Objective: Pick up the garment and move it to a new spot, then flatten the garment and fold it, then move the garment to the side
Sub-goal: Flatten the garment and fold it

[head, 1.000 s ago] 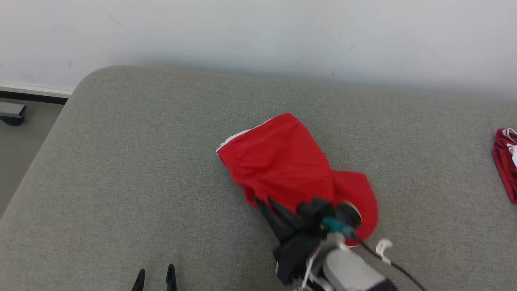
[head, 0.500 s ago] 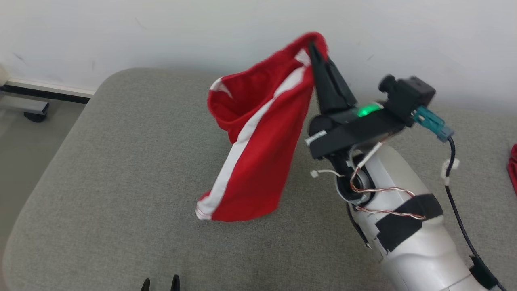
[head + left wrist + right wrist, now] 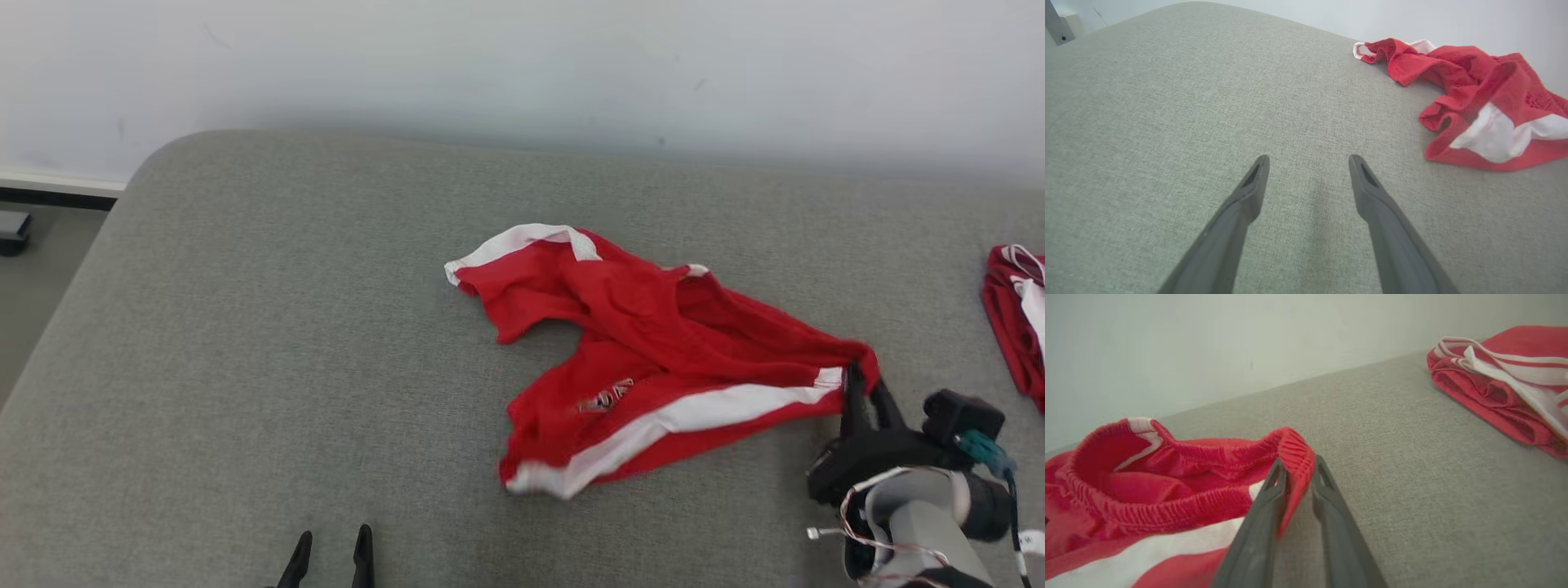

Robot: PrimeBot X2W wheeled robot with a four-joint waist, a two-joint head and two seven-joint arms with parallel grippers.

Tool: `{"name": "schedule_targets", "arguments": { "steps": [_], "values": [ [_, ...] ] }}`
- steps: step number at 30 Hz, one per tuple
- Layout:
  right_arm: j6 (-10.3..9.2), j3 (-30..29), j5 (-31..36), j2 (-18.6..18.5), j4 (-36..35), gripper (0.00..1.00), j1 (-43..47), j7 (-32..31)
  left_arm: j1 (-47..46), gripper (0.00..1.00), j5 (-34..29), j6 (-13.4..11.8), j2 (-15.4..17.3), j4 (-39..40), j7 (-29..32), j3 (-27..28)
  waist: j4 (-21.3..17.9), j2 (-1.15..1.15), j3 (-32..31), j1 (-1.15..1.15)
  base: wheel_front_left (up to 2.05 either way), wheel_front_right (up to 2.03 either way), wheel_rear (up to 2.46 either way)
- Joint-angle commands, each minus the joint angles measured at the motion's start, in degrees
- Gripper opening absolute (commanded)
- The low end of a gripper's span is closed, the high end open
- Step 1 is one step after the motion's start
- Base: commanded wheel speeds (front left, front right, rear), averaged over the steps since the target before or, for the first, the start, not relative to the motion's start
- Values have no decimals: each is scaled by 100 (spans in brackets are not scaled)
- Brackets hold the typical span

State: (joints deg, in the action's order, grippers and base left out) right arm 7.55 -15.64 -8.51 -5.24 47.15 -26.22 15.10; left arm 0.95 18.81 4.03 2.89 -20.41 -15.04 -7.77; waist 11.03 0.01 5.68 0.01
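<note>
Open grey cushion (image 3: pixel 245 327) lies from 7 to 11 o'clock of the crumpled red shorts (image 3: pixel 653 343); folded red clothing (image 3: pixel 1008 335) blocks 3 o'clock.

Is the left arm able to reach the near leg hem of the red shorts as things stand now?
Probably yes. The left gripper is open and nothing lies on the grey cushion between it and the near hem of the red shorts. The right gripper is away at the waistband.

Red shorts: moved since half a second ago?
Yes: down. The red shorts hung above the grey cushion, top in the right gripper; now they lie spread on it, one waistband corner at the right end effector.
</note>
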Motion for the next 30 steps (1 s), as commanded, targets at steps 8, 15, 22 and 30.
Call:
{"name": "schedule_targets", "arguments": {
  "steps": [8, 15, 22, 30],
  "values": [
    [-15, -307, 398, 201, -862, 100, 587, 0, -17, 100, -60, 62, -2, 36, -18, 38, -413, -1, -124, -1, 0, 0, 0],
    [-15, 457, 161, 236, -1996, 100, 1365, 0, -55, 100, 21, 229, 0, 96, -18, -290, -775, -1, -214, -1, 0, 0, 0],
    [-15, 841, -79, 238, -2328, 100, 1726, 0, -205, 100, 101, 327, 3, 42, -18, -915, -1165, -1, -90, -1, 0, 0, 0],
    [-15, 1060, -113, 237, -2356, 100, 1794, 1, -447, 100, 56, 340, 5, -210, -18, -1182, -1526, -1, 0, -1, 0, 0, 0]
  ]
}}
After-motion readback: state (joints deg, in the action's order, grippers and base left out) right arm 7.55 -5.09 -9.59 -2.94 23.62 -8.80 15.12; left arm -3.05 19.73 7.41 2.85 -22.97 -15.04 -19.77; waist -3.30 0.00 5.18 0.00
